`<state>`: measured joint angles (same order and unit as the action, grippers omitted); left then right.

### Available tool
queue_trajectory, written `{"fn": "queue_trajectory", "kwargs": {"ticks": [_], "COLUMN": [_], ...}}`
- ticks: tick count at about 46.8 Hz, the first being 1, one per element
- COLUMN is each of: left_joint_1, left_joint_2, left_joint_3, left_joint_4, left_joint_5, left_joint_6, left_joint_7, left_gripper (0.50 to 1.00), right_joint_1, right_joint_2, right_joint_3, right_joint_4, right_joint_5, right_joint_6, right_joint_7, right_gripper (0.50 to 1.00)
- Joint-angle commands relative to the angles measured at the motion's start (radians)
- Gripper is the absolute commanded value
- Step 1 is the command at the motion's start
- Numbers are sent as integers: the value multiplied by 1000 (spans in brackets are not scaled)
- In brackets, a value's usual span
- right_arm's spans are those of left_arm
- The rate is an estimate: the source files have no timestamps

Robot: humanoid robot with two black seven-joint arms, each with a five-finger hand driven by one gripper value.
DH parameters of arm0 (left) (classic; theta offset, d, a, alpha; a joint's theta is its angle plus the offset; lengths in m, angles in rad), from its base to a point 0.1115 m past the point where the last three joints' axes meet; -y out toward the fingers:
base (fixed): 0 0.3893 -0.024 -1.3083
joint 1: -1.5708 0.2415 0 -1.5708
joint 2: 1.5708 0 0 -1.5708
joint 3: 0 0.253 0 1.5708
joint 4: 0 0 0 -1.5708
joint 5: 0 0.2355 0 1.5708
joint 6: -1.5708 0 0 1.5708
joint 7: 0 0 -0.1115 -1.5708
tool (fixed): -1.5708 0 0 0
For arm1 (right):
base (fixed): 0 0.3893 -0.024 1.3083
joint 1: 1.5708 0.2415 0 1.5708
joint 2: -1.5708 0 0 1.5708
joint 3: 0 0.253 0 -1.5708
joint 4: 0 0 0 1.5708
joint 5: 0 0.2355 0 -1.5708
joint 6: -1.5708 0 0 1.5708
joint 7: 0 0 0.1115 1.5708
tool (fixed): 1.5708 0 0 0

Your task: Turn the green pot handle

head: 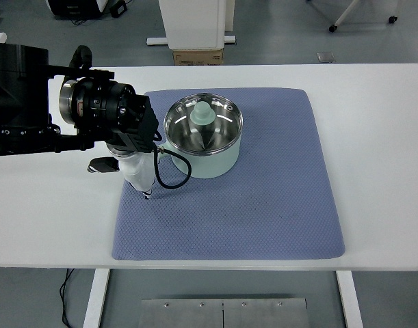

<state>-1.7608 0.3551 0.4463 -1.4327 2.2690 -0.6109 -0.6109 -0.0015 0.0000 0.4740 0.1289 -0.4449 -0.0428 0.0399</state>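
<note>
A pale green pot with a shiny steel inside and a green knob at its centre stands on the blue mat. My left hand hangs just left of the pot over the mat's left edge. Its white fingers point straight down and the thumb sticks out to the left, holding nothing that I can see. The pot's left side is in view, and part of the handle shows beside the hand. A black cable loops from the hand against the pot's wall.
The white table runs wide on both sides of the mat. Beyond its far edge stand a white cabinet and a cardboard box.
</note>
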Motion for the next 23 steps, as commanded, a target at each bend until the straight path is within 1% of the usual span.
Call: {"fn": "queue_trajectory", "kwargs": {"ticks": [1,23], "left_joint_1": [-3,-9], "left_joint_2": [1,-8], "left_joint_3": [2,19], "left_joint_4": [11,32], "left_joint_5": [0,0], "left_joint_6": [0,0], "left_joint_7": [0,0], "left_gripper": [1000,1000], "right_joint_1": [0,0], "right_joint_2": [0,0], "right_joint_3": [0,0], "right_joint_4": [0,0], "right_joint_5": [0,0], "right_joint_6": [0,0], "right_joint_7": [0,0], "right_gripper": [1000,1000]}}
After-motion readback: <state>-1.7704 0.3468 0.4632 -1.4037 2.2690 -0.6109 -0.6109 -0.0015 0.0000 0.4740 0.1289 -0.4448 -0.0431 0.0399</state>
